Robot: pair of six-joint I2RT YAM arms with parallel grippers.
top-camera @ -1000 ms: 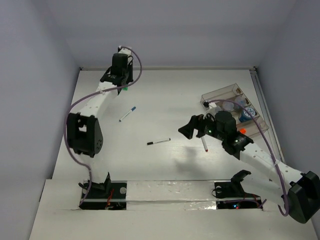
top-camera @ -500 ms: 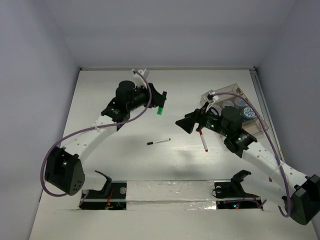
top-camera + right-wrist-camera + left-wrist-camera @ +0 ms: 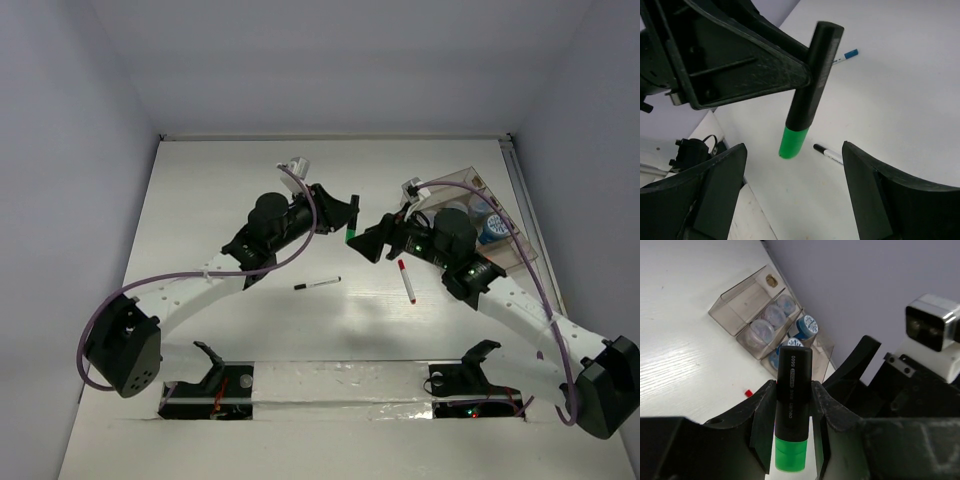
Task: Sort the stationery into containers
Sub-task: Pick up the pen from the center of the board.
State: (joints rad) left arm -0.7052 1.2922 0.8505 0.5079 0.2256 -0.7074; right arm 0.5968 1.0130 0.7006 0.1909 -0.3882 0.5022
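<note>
My left gripper [image 3: 350, 220] is shut on a green-capped black marker [image 3: 354, 237] and holds it cap down above the table's middle; the marker also shows in the left wrist view [image 3: 792, 405]. My right gripper [image 3: 373, 240] is open and empty, facing the marker [image 3: 812, 85] close by. A red-capped white pen [image 3: 407, 282] and a thin black-and-white pen [image 3: 317, 284] lie on the table. The clear divided tray [image 3: 455, 183] stands at the right with blue-and-white pots [image 3: 493, 228] in it. The left wrist view shows the tray [image 3: 740, 300] and its pots [image 3: 805, 326].
A blue-capped thin pen [image 3: 846, 56] lies on the table beyond the marker. Purple cables [image 3: 300, 215] loop along both arms. The table's far edge meets the back wall; a rail [image 3: 520, 190] runs along the right side past the tray.
My left arm has swung from the far left corner to the middle, carrying the green-capped marker. My right gripper has turned and moved slightly farther back to face it. The pens on the table stayed put.
</note>
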